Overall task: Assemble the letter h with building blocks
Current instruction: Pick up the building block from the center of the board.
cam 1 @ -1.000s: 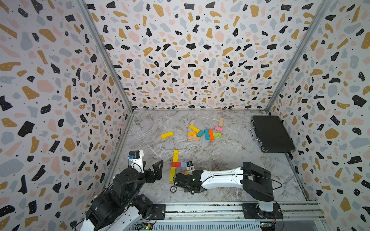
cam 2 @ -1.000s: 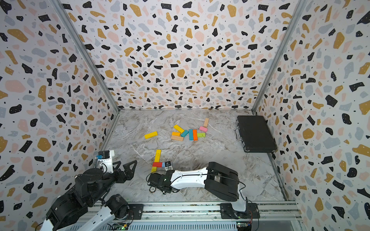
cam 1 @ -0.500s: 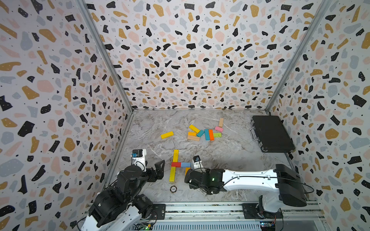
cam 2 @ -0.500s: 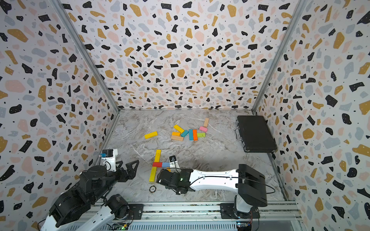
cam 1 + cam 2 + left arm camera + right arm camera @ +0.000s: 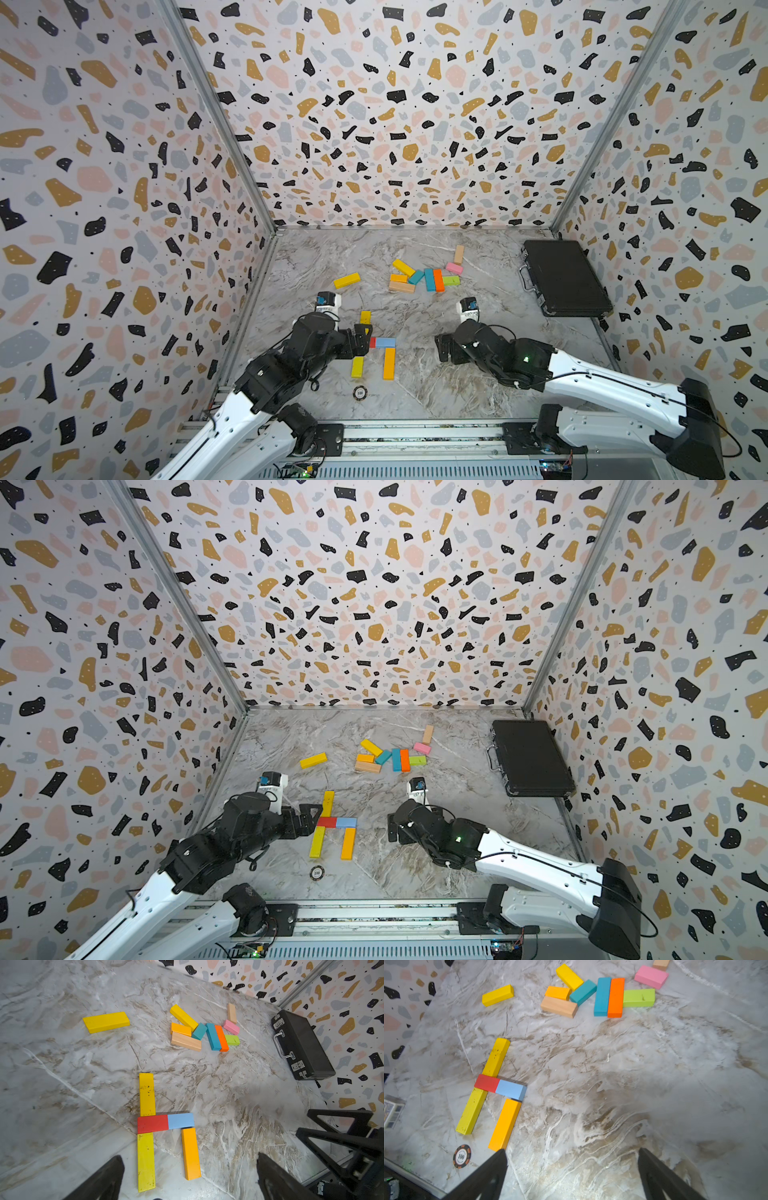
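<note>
Left wrist view: the orange block [image 5: 190,1153], right leg of the h [image 5: 166,1123], runs near-far, seen between the fingers of the wide-open, empty left end effector [image 5: 309,821] (the nearer one); the right end effector [image 5: 392,829] gapes empty too, farther right.

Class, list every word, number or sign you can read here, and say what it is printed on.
"100": on the round chip.
Small lettering around that number: too small to read.
Printed sticker seen in the right wrist view: blurred, unreadable.
</note>
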`<state>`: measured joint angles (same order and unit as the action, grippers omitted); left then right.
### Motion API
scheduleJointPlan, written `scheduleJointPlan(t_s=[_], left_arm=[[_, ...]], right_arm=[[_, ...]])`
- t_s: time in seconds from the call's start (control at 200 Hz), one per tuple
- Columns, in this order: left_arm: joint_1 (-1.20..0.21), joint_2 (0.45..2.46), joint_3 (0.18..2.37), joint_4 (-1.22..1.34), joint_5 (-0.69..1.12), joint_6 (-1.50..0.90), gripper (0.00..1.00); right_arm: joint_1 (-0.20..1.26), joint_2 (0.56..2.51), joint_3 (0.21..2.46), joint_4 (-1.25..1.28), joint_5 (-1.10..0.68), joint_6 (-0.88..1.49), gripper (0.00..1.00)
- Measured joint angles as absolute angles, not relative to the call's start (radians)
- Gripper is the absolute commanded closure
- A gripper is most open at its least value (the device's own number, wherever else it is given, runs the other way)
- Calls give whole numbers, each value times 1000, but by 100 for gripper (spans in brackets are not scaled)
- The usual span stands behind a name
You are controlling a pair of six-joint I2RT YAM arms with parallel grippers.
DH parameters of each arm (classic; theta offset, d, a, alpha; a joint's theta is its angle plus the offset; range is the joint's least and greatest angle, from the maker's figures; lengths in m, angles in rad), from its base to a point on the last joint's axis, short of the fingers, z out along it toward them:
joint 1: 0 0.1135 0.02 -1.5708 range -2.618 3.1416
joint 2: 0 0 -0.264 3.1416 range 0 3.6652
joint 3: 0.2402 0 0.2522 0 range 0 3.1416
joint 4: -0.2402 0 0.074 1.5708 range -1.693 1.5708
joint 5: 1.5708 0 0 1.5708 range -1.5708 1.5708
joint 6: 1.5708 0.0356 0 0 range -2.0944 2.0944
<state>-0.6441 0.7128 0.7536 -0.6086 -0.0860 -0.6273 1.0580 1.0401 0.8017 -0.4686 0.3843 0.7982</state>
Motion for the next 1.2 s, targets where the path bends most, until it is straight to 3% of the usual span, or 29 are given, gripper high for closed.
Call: scheduleJointPlan(t_s=[0.22, 0.375, 0.646, 1.011, 1.201], left_arm=[[-626, 1026, 789, -455, -80, -629, 9], [-538, 1244, 856, -361, -50, -616, 0], [-313, 1581, 1014, -287, -51, -598, 1], [-245, 1892, 1287, -347, -151, -499, 1], [-226, 1951, 1336, -413, -179, -428, 1]], right_arm=[[944, 1042, 785, -459, 253, 734, 4], [907, 1083, 731, -433, 163, 720, 4], [892, 1101, 657, -374, 70, 717, 4], [877, 1129, 628, -302, 12, 725, 4], [862, 1131, 623, -297, 5, 724, 4]])
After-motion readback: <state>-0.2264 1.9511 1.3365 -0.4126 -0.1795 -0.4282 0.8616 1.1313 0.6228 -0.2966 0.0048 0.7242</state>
